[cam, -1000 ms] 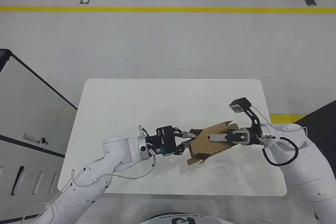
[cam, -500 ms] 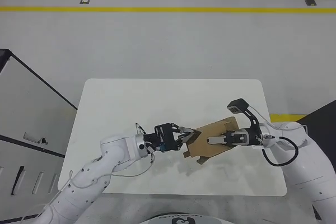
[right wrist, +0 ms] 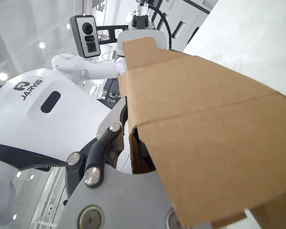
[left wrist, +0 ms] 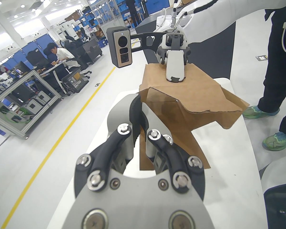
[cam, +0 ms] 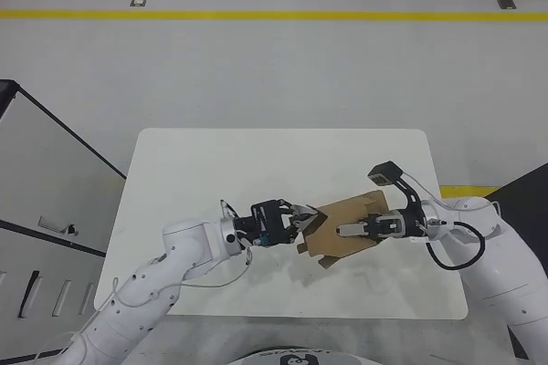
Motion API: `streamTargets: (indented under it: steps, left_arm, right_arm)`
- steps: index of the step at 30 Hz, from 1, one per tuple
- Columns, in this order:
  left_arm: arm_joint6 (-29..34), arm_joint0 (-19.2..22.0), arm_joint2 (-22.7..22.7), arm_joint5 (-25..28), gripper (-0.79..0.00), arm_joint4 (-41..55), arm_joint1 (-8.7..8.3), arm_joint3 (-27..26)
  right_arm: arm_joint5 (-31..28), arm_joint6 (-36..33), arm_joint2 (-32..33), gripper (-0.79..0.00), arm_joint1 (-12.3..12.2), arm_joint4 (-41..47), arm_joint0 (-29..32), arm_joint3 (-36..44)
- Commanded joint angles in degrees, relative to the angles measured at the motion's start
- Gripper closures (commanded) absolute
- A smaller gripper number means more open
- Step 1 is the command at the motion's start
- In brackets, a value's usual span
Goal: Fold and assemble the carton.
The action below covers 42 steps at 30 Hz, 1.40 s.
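Observation:
The brown carton (cam: 345, 228) is held tilted over the middle of the white table (cam: 210, 164), partly opened, with loose flaps hanging toward the table. My left gripper (cam: 303, 223) is at the carton's left end. In the left wrist view this gripper (left wrist: 140, 114) is shut on a flap of the carton (left wrist: 190, 91). My right gripper (cam: 353, 228) grips from the other end. Its white upper finger (left wrist: 174, 69) lies on the top panel, shut on the carton wall. In the right wrist view the carton (right wrist: 205, 125) hides most of that gripper beyond one finger (right wrist: 109, 122).
Bare table surface lies all around the carton, widest toward the far edge and the left side. A light grey cabinet (cam: 18, 164) stands beside the table's left edge. A yellow floor line (cam: 274, 15) runs beyond the table.
The right gripper has barely moved, and the carton is still in about the same place. The left gripper has moved right onto the carton's end flap.

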<state>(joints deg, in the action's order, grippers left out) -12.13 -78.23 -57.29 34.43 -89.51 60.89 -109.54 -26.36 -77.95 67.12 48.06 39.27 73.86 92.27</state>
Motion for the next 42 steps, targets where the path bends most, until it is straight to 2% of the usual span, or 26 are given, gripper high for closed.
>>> streamTargets:
  steps: [1, 17, 34, 42]
  left_arm:
    - [0.06, -0.06, -0.14, -0.18, 0.000, 0.05, 0.00, -0.09]
    - [0.32, -1.14, -1.25, -1.49, 0.000, -0.56, -0.09, -0.92]
    - [1.08, -0.36, 0.55, 1.06, 0.000, -0.39, 0.18, -0.71]
    - [-0.75, -1.94, -2.47, 0.17, 0.000, 0.31, -0.29, -1.13]
  right_arm:
    - [0.08, -0.08, -0.24, 0.000, -0.14, 0.03, -0.13, 0.02]
    - [-0.44, 0.44, -1.78, 0.000, -1.34, 0.06, -0.40, 0.47]
    - [-0.59, 0.58, -4.25, 0.000, -2.86, -1.18, -0.63, 1.58]
    - [-2.65, 2.64, -3.70, 0.000, -3.40, 1.76, -0.25, -0.21]
